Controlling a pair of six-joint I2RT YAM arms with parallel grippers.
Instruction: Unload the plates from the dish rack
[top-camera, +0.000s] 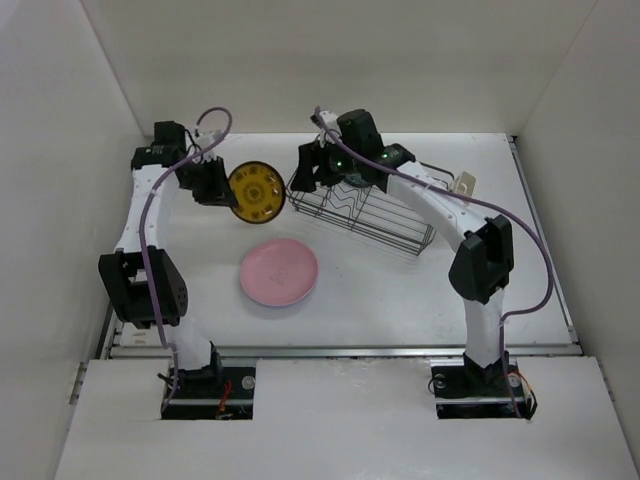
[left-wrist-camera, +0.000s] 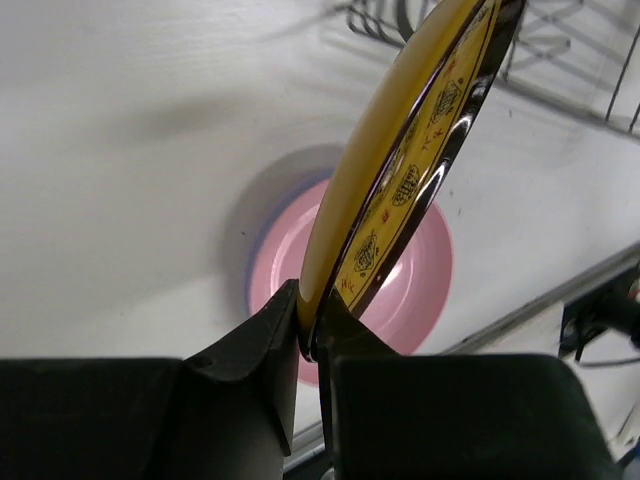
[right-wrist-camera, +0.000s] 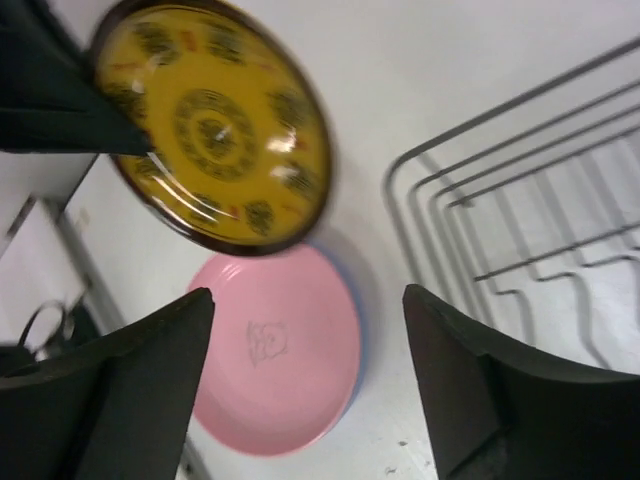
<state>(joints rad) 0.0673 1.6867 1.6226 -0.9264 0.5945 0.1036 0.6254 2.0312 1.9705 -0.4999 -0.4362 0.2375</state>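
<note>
left gripper (left-wrist-camera: 308, 322) clenched on yellow plate (left-wrist-camera: 400, 190) rim; right gripper (right-wrist-camera: 305, 320) released beside dish rack (top-camera: 372, 216). Level it first, lower gently onto pink plate (top-camera: 279, 273), then let go.

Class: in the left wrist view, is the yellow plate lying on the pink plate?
No, the left hand holds the yellow plate by its rim, on edge above the pink plate.
</note>
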